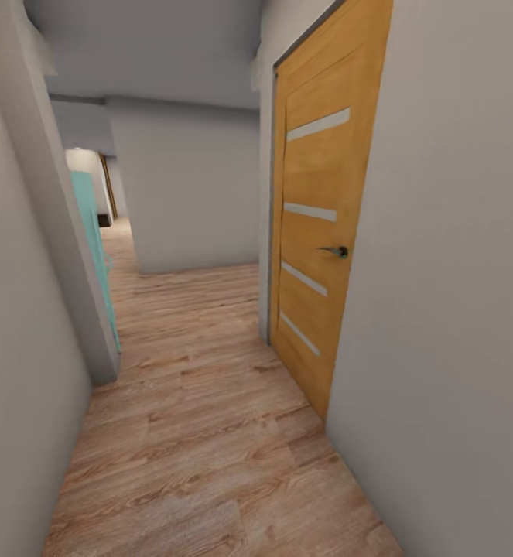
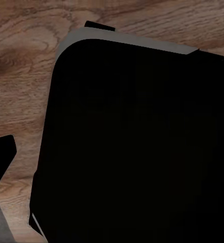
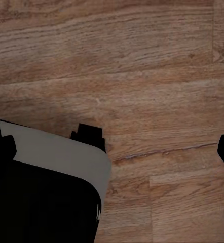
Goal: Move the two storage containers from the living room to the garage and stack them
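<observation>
One wooden door (image 1: 318, 232) at right — plank floor (image 1: 202, 433), hallway.

head cam looks forward and slightly down along a narrow hallway: wood floor (image 1: 210, 433) below, orange door (image 1: 318, 232) close on the right, white wall (image 1: 186, 186) closing the far end. both wrist cams point straight down at the same plank floor (image 3: 142, 76), from near it. each also catches a black, grey-edged body (image 2: 142, 152) (probably the robot's base). shared: the floor.
</observation>
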You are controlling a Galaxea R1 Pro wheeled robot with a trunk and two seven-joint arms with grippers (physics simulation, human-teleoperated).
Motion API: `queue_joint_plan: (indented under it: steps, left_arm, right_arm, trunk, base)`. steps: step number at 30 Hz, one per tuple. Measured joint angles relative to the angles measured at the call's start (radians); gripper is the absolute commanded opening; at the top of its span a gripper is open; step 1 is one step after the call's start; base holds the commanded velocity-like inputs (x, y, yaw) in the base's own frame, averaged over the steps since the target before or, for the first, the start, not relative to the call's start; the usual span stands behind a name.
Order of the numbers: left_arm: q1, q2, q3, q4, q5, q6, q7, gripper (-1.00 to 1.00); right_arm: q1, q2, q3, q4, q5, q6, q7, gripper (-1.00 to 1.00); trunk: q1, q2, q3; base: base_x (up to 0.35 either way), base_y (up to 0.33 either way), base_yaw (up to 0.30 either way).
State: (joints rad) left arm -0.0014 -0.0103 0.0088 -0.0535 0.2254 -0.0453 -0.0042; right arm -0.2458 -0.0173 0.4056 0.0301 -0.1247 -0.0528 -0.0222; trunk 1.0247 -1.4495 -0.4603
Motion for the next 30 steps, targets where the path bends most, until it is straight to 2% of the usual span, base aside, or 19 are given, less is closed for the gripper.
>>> queue_joint_plan:
  steps: [30]
  left_arm:
    - [0.000,0.000,0.000,0.000,0.000,0.000,0.000,1.00]
  right_arm:
    - [0.000,0.000,0.000,0.000,-0.001,0.000,0.000,1.00]
  trunk:
    - [0.000,0.000,0.000]
  base:
    - [0.183,0.000,0.271]
